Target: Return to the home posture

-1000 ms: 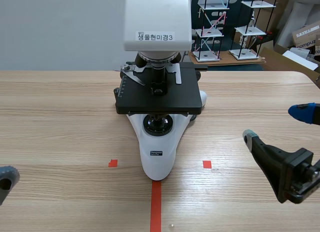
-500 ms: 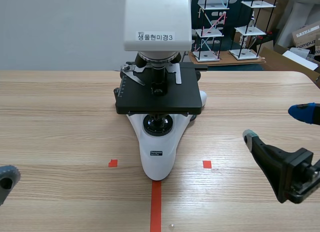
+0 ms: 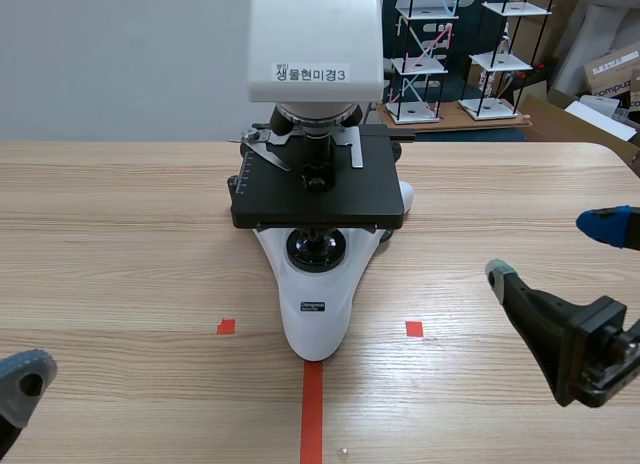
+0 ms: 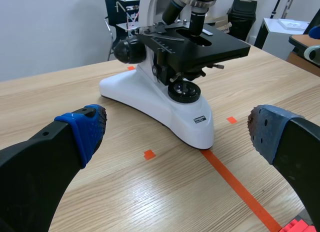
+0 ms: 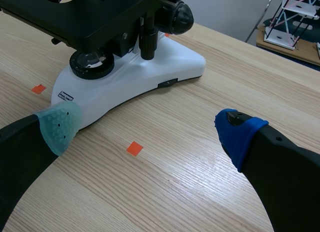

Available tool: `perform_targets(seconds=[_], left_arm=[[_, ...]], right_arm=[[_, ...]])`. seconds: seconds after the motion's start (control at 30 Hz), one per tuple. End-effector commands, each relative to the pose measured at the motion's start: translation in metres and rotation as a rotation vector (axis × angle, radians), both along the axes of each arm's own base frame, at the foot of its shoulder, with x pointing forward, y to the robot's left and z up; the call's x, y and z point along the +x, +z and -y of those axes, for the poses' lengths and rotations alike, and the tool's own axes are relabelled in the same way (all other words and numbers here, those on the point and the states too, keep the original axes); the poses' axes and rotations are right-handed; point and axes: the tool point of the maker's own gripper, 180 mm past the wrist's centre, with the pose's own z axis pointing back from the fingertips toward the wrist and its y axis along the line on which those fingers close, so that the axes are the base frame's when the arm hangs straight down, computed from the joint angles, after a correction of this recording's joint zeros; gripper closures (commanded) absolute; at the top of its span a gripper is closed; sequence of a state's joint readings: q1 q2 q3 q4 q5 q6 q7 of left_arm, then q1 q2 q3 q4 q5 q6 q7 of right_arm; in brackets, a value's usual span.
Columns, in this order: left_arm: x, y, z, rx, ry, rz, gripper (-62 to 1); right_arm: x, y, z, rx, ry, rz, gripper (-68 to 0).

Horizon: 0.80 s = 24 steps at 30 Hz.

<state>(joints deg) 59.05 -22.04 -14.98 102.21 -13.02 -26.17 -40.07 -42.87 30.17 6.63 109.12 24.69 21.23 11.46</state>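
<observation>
Wooden table (image 3: 120, 234) carries a white microscope (image 3: 315, 319) at its middle, with shelving behind at the far right. The left gripper (image 4: 176, 131) hangs low at the near left corner, fingers spread wide, holding nothing. The right gripper (image 3: 550, 249) sits at the near right, well apart from the microscope, fingers likewise spread and empty.
</observation>
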Motion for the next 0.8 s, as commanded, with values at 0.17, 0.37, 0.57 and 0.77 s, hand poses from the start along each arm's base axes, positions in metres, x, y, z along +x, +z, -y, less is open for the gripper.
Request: perform_targets(seconds=[0.17, 0.37, 0.57, 0.77], left_arm=[[0.014, 0.008, 0.009, 0.026, -0.018, 0.017, -59.8], [0.019, 0.007, 0.009, 0.043, -0.017, 0.017, -59.8], [0.021, 0.008, 0.008, 0.043, -0.016, 0.026, -59.8], [0.021, 0.008, 0.008, 0.043, -0.016, 0.026, -59.8]], right_arm=[[0.003, 0.011, -0.002, 0.003, 0.011, 0.035, -58.2], [0.003, 0.011, -0.002, 0.003, 0.011, 0.035, -58.2], [0.003, 0.011, -0.002, 0.003, 0.011, 0.035, -58.2], [0.003, 0.011, -0.002, 0.003, 0.011, 0.035, -58.2]])
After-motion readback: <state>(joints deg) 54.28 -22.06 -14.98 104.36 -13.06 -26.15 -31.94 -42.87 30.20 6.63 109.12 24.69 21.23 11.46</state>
